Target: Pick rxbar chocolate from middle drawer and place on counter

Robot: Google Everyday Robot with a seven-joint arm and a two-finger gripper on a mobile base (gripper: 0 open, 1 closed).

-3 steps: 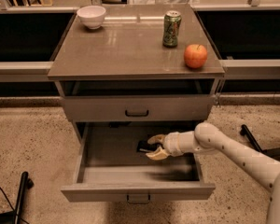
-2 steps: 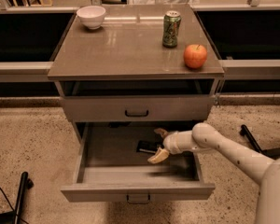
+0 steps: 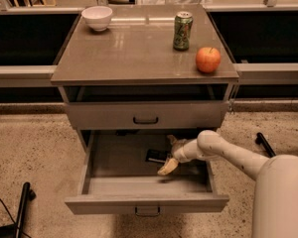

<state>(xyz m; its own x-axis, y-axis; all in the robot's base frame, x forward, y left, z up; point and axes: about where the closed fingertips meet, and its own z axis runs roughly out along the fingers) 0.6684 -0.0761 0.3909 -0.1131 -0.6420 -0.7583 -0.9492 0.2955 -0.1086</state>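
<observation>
The open middle drawer [image 3: 146, 202] holds one black rxbar chocolate [image 3: 155, 155]. The gripper [image 3: 169, 154] is in there too, its jaws apart at the bar's right end. On the table [image 3: 134, 58] sit one white bowl [image 3: 97, 18], one green can [image 3: 183, 30] and one apple [image 3: 208, 59].

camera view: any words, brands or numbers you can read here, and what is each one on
No text can be read.
green can on the counter: it has print, but too blurred to read.
rxbar chocolate in the middle drawer: dark wrapper, print too small to read.
pincer: open, inside that drawer at the bar's right end, with no marking visible on it.
</observation>
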